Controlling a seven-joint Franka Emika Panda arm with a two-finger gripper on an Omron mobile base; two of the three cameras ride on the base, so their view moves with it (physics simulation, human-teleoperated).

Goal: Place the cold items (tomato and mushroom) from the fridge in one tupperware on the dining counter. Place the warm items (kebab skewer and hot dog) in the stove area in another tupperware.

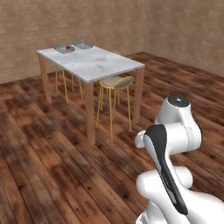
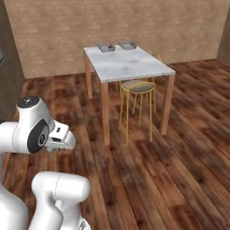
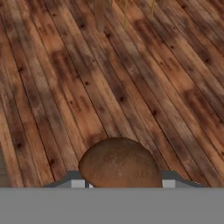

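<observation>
My gripper (image 3: pixel 123 183) is shut on the mushroom (image 3: pixel 119 164), a brown rounded lump held between the two finger tips above the wooden floor. The dining counter (image 1: pixel 101 65) (image 2: pixel 134 65), a white marble slab on wooden legs, stands ahead of the base. At its far end lie two grey tupperware trays, one (image 1: pixel 64 48) (image 2: pixel 106 47) beside the other (image 1: pixel 83 44) (image 2: pixel 127 45). A small red spot in the first tray looks like the tomato (image 1: pixel 68 47). The kebab skewer, the hot dog and the fridge are out of view.
Yellow-framed stools (image 1: pixel 117 82) (image 2: pixel 139 86) stand at the counter's near right side. Bare wooden floor (image 1: pixel 52 166) stretches between the base and the counter. A brick wall (image 2: pixel 134 22) runs behind it. A tall dark surface (image 2: pixel 6 67) lines the left edge.
</observation>
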